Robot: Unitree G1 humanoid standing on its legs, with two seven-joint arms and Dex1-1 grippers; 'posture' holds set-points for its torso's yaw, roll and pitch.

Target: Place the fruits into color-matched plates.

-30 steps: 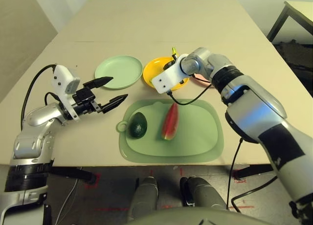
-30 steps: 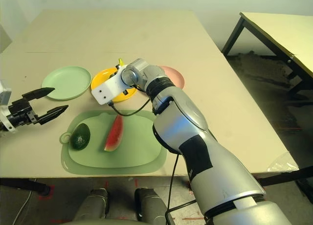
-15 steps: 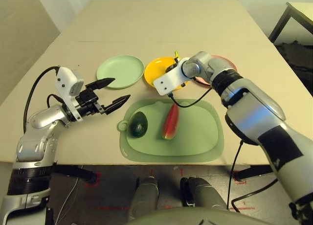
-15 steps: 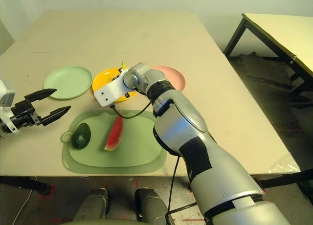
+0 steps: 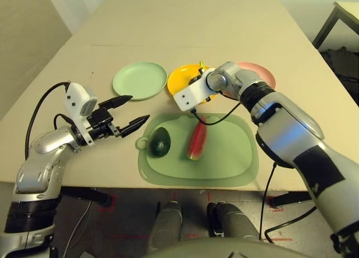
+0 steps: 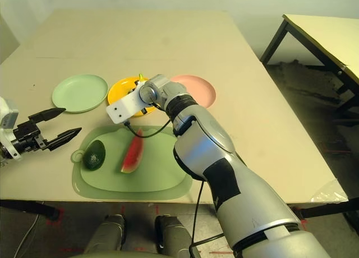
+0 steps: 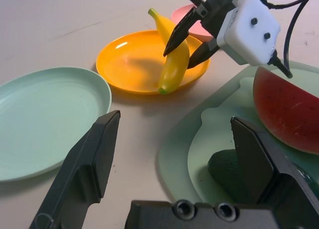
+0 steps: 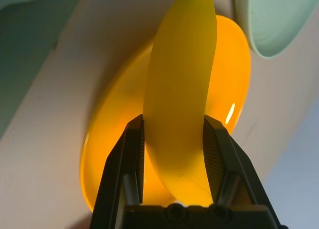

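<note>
On a wide beige counter (image 5: 168, 28), seemingly mid-placement with the curved yellow banana (image 7: 173, 74), pinched in the right gripper (image 7: 178, 59) over the round yellow plastic plate (image 7: 127, 72). Next, probably lower a bit and let go gently. Pointing stem-first toward the far side, long axis roughly near-to-far. Got the left gripper (image 5: 140, 106) spread wide, over on the left, holding nothing.
</note>
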